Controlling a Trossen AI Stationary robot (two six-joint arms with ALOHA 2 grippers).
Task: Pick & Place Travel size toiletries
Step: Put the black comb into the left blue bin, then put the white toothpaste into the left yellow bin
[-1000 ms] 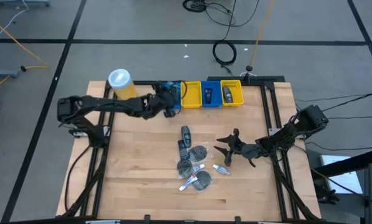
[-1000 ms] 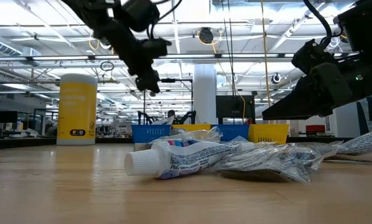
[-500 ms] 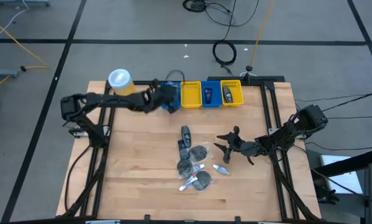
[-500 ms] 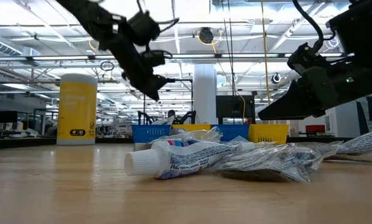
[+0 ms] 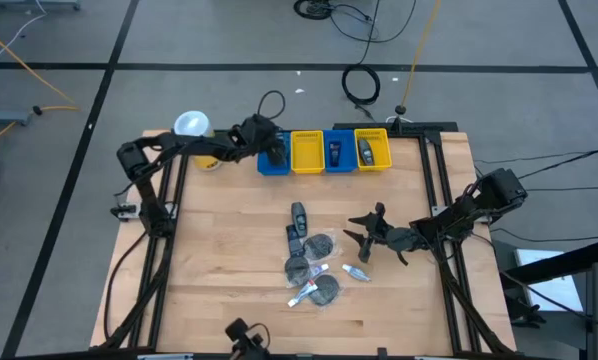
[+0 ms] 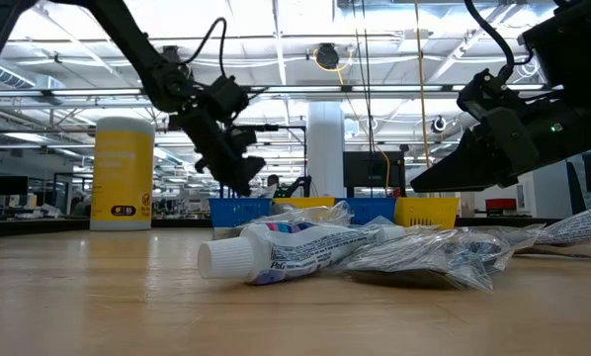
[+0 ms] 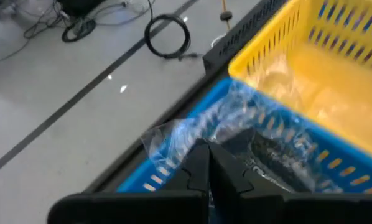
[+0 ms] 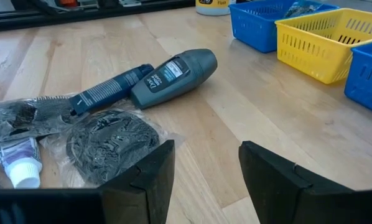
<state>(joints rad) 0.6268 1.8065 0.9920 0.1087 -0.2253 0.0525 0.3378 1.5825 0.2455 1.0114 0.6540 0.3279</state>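
The travel size toiletries lie in a heap at the table's middle: a dark bottle [image 5: 298, 213], dark discs in clear wrap [image 5: 320, 243], and thin white tubes [image 5: 356, 271]. Another clear-wrapped item [image 7: 260, 146] lies inside the leftmost blue bin [image 5: 272, 158]. My left gripper [image 7: 209, 163] hangs shut over the inside of that bin, toward its far rim, with the item's clear wrap between its fingertips. My right gripper [image 8: 204, 165] stands open just above the table, right of the heap [image 5: 359, 240]. It points at the wrapped disc [image 8: 111, 140] and touches nothing.
A row of bins stands at the far edge: blue, yellow [image 5: 307, 152], blue [image 5: 339, 151], yellow [image 5: 372, 149], the last two with items inside. A yellow canister with a white lid [image 5: 192, 128] stands at the far left corner. Bare wood lies near the front edge.
My left gripper has drawn back toward the table's far edge over the leftmost blue bin, and its fingers have shut. The wrapped item stays in the bin. My right gripper has kept still.
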